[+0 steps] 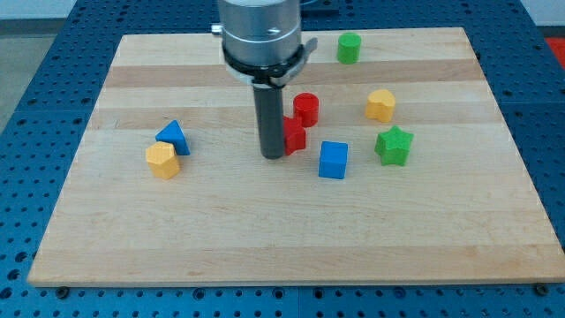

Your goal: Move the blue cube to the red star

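Note:
The blue cube (pixel 333 160) sits right of the board's middle. A red block (pixel 295 134), partly hidden by my rod so its shape is unclear, lies up and to the left of the cube. A red cylinder (pixel 305 109) stands just above that block. My tip (pixel 273 155) rests on the board against the red block's left side, left of the blue cube with a gap between them.
A green star (pixel 393 145) lies right of the blue cube. A yellow block (pixel 380 104) sits above it. A green cylinder (pixel 349 48) stands near the view's top. A blue triangular block (pixel 174 136) and a yellow block (pixel 162 161) sit together at the left on the wooden board (pixel 291 238).

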Available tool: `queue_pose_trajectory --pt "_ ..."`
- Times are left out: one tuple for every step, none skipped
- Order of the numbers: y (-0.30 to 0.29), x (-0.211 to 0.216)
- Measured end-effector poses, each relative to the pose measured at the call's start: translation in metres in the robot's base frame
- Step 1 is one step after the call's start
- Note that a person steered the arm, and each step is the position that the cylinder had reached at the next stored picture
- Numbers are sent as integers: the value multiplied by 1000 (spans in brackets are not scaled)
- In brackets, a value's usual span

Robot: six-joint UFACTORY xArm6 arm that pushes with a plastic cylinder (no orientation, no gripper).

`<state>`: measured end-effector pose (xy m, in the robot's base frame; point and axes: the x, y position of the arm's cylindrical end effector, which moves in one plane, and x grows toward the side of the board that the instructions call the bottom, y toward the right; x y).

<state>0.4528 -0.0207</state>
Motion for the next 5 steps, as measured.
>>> queue_pose_trajectory --pt "15 -1" --pt "15 -9" --pt "16 -15" --pt "24 -3" --pt "16 22"
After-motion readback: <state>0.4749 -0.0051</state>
